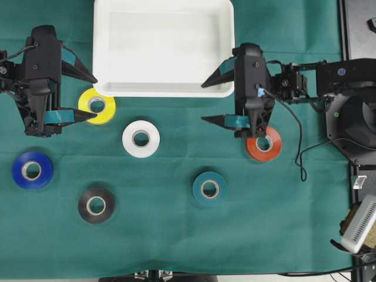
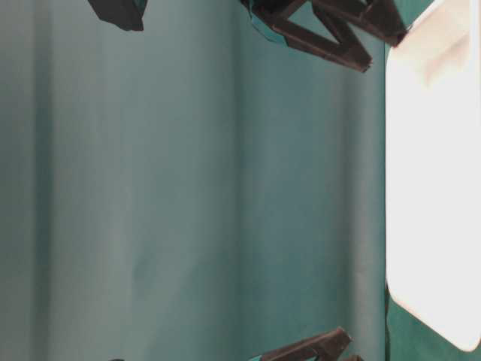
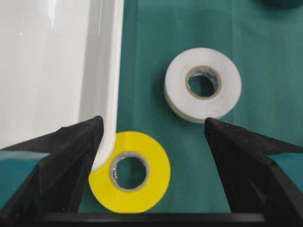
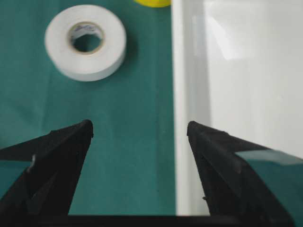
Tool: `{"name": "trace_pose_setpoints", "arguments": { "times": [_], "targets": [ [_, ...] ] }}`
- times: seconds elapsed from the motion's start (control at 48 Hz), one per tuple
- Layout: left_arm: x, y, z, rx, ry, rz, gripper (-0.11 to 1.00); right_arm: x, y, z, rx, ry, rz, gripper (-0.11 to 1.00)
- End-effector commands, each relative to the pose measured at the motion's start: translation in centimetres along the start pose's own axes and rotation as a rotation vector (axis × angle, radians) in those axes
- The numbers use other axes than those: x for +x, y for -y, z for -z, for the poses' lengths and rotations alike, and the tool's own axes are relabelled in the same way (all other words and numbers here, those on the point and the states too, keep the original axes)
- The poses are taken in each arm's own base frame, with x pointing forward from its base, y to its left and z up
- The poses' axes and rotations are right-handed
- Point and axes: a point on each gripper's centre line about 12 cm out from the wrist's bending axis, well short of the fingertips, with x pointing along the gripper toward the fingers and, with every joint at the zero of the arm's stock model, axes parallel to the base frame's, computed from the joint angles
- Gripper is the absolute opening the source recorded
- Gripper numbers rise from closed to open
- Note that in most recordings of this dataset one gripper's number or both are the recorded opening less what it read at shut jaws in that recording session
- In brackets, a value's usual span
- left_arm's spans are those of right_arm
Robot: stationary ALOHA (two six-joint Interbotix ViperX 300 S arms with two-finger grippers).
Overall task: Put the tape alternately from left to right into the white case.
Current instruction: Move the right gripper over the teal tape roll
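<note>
White rectangular plastic case [image 1: 163, 48], raised rim, at the far middle of the green-clothed worktop [image 1: 176, 235]: no roll inside, task not begun. Six tape rolls outside it: yellow [image 1: 97, 106] touching its near-left corner, white [image 1: 141, 138], orange [image 1: 263, 144], teal [image 1: 210, 188], black [image 1: 96, 205], blue [image 1: 32, 170]. Left tool [image 1: 88, 95] wide open, empty, straddling the yellow roll and the case corner. Right tool [image 1: 211, 101] wide open, empty, over the case's right rim; that rim could crowd both.

Green cloth [image 1: 176, 247]; black cable [image 1: 299, 147]; white device [image 1: 358, 226].

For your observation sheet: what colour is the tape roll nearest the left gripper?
Yellow, clearest in the left wrist view.
</note>
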Motion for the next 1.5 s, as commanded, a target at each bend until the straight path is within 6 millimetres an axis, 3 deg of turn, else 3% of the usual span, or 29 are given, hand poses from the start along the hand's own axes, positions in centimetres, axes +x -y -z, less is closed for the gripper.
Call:
{"name": "trace_pose_setpoints", "arguments": {
  "times": [0.0,0.334,0.834,1.189,1.481],
  "targets": [
    [-0.2,0.0,-0.6,-0.002,0.022,0.0,0.75,-0.3,-0.6,-0.5,-0.007,0.011,-0.015,0.85],
    [-0.2,0.0,-0.6,-0.002,0.022,0.0,0.75,-1.1,-2.5,0.5,0.023,-0.033,-0.061,0.84],
    [-0.2,0.0,-0.5,-0.002,0.018,-0.001,0.75,-1.4,-7.3,1.8,-0.064,-0.06,-0.188,0.79],
    [-0.2,0.0,-0.4,-0.002,0.018,-0.001,0.75,-0.5,-8.8,2.7,-0.025,-0.106,-0.213,0.74],
    [-0.2,0.0,-0.1,-0.002,0.012,-0.001,0.75,1.6,-9.2,3.3,-0.016,-0.165,-0.197,0.73]
  ]
}}
